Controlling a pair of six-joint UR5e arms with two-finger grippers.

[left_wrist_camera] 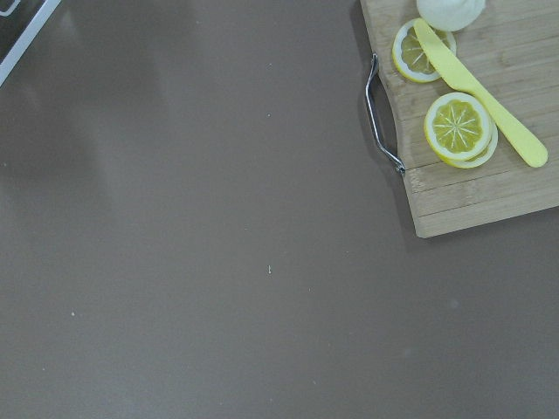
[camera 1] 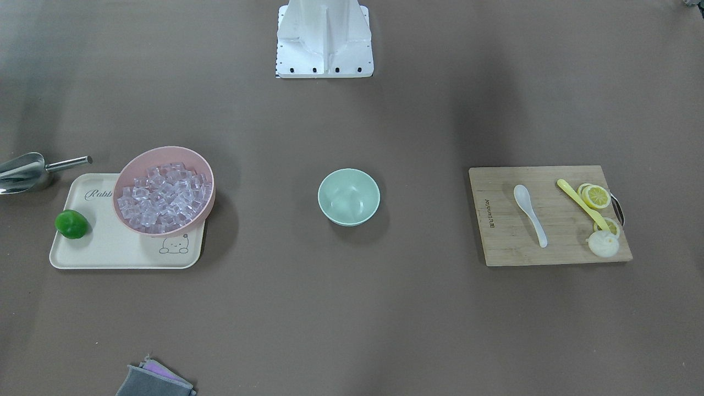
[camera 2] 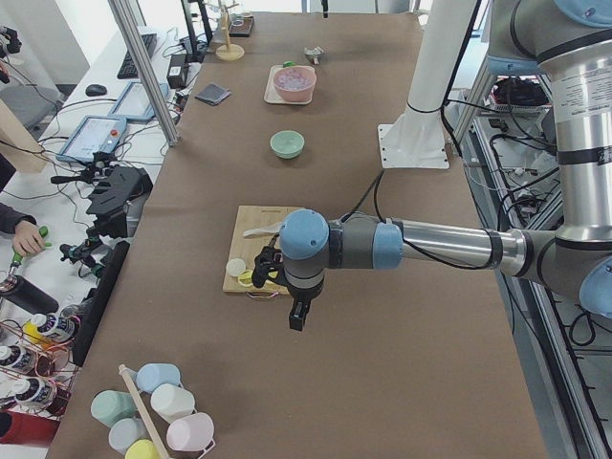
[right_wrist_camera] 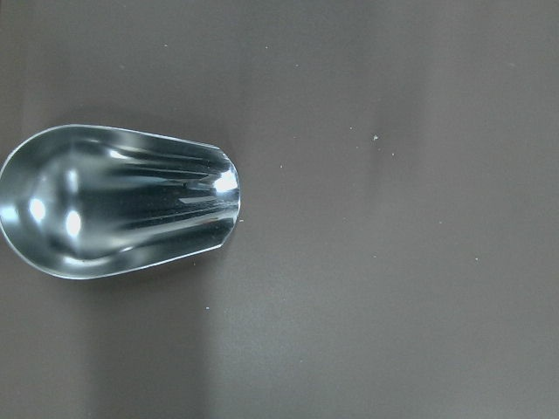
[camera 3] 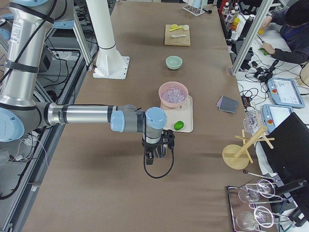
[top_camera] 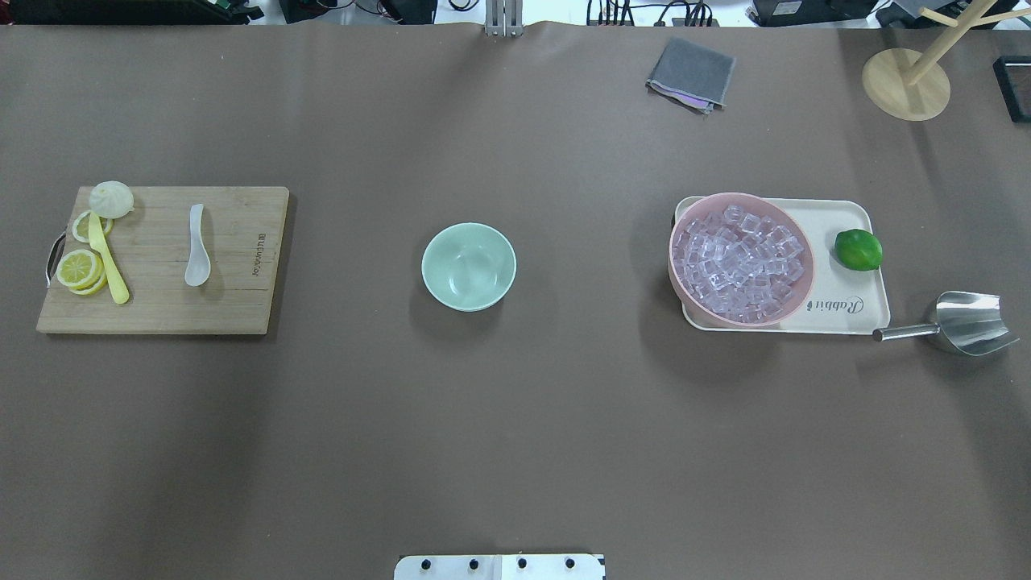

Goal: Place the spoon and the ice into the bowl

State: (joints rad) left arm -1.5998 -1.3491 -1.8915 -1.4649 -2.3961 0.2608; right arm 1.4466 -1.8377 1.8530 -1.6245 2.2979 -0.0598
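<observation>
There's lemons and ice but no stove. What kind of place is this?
Probably a robot lab, not a kitchen: a robot arm hangs over the table, and control screens sit on a side desk.

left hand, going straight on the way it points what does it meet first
Likely bare table, just off the cutting board's handle end; the left hand points straight down. Height unclear.

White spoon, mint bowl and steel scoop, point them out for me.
white spoon [top_camera: 196, 246], overhead view, mid-handle.
mint-green bowl [top_camera: 469, 267], overhead view, inner floor.
steel scoop [top_camera: 970, 322], overhead view, hollow pan.
</observation>
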